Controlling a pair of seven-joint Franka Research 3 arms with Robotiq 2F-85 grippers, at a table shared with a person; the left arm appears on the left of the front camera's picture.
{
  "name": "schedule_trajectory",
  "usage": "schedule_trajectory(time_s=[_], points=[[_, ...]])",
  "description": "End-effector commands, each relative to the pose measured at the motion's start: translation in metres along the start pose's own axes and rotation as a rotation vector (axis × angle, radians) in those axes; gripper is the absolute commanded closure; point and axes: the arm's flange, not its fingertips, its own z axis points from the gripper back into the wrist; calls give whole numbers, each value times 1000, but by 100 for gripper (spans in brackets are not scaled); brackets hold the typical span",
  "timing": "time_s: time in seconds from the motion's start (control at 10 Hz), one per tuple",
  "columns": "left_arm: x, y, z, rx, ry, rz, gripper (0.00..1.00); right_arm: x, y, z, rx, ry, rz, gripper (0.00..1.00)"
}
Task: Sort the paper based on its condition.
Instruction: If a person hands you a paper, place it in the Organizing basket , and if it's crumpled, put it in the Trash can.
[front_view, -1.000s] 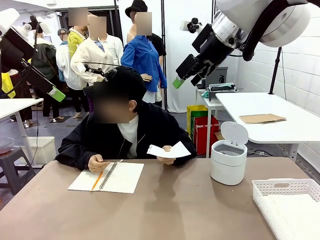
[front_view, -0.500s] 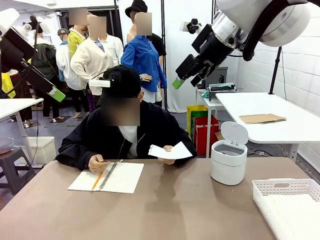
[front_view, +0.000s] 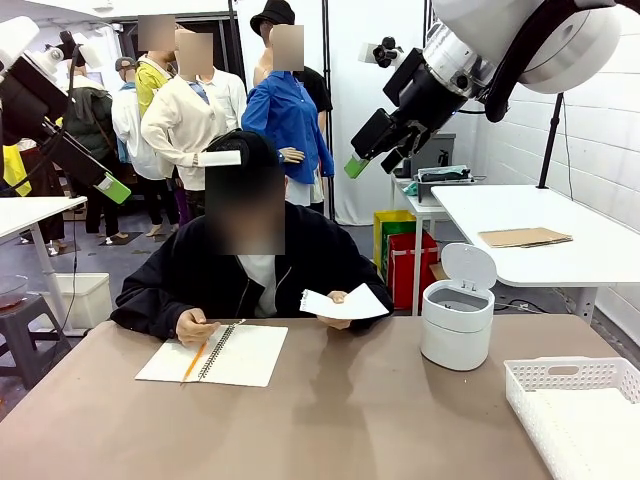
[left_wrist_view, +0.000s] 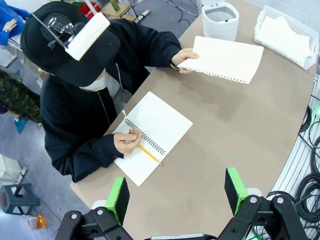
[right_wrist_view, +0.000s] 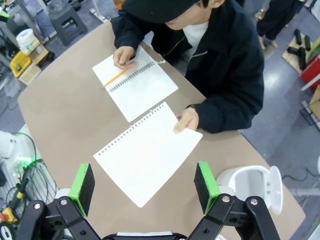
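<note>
The person across the table holds one flat white sheet of paper (front_view: 343, 303) in one hand, just above the table's far edge. One edge of the paper (right_wrist_view: 147, 152) is ragged with torn spiral holes. My left gripper (front_view: 113, 188) hangs high at the left, open and empty, and the paper (left_wrist_view: 225, 59) lies far below its green pads (left_wrist_view: 118, 197). My right gripper (front_view: 358, 165) is raised high at the right, also open with nothing in it. In the right wrist view my right gripper (right_wrist_view: 144, 186) looks down at a slant on the sheet.
An open spiral notebook (front_view: 215, 355) lies in front of the person, whose other hand rests on it with an orange pencil (front_view: 194, 361). A white bin (front_view: 458, 320) with its lid up stands right of centre. A white basket (front_view: 560, 372) at the right holds white sheets (left_wrist_view: 282, 35).
The person's head has turned to the front and the held sheet has shifted slightly lower and to the right. Both arms stay where they were.
</note>
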Motion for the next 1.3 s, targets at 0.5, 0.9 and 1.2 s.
schedule_trajectory(time_s=[0.5, 0.9, 1.2], points=[[0, 0, 1, -1, -2, 1, 0, 0, -1, 0, 0, 0, -1, 0], [0, 0, 1, -1, -2, 1, 0, 0, -1, 0, 0, 0, -1, 0], [0, 0, 1, -1, -2, 1, 0, 0, -1, 0, 0, 0, -1, 0]])
